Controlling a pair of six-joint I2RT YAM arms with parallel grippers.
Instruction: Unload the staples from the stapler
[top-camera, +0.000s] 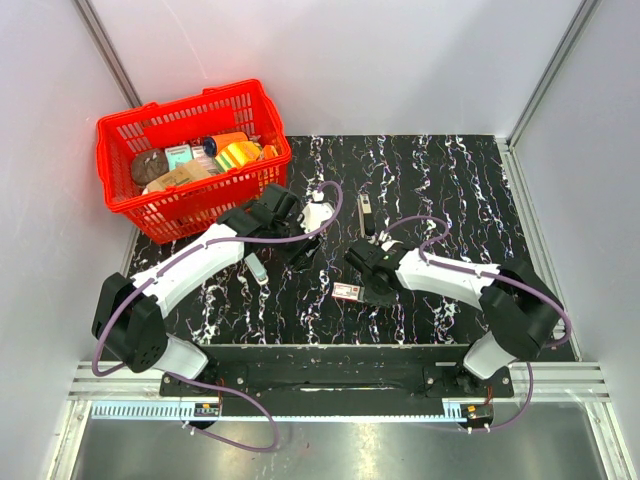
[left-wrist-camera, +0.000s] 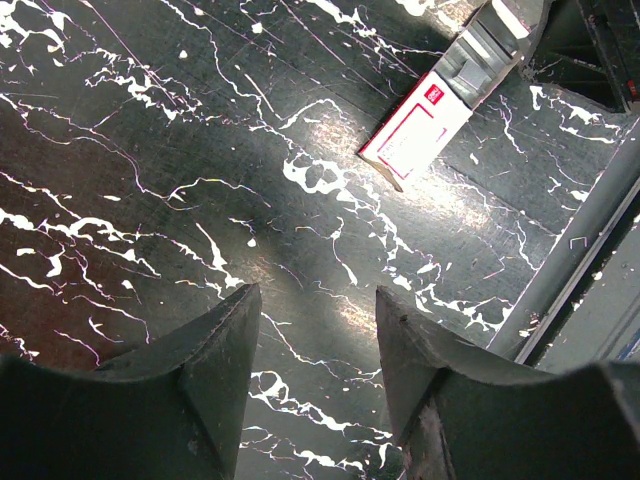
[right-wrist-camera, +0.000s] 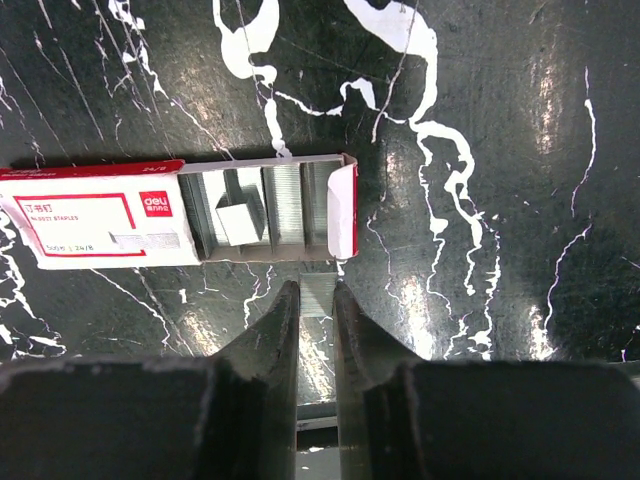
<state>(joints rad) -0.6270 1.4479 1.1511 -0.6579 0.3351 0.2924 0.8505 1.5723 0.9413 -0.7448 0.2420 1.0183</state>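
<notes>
A small silver and dark stapler (top-camera: 366, 215) lies on the black marbled table, behind my right arm. A white and red staple box (right-wrist-camera: 95, 215) has its tray (right-wrist-camera: 270, 205) pulled out, with staple strips inside. It also shows in the top view (top-camera: 347, 291) and in the left wrist view (left-wrist-camera: 420, 125). My right gripper (right-wrist-camera: 316, 287) is shut on a short strip of staples (right-wrist-camera: 318, 300), just in front of the tray's near edge. In the top view the right gripper (top-camera: 372, 290) is beside the box. My left gripper (left-wrist-camera: 318, 295) is open and empty over bare table, left of the box (top-camera: 303, 250).
A red basket (top-camera: 120, 195) with several items stands at the back left corner. A small pale object (top-camera: 257, 268) lies on the table under my left arm. The table's front edge (left-wrist-camera: 570, 250) runs close to the box.
</notes>
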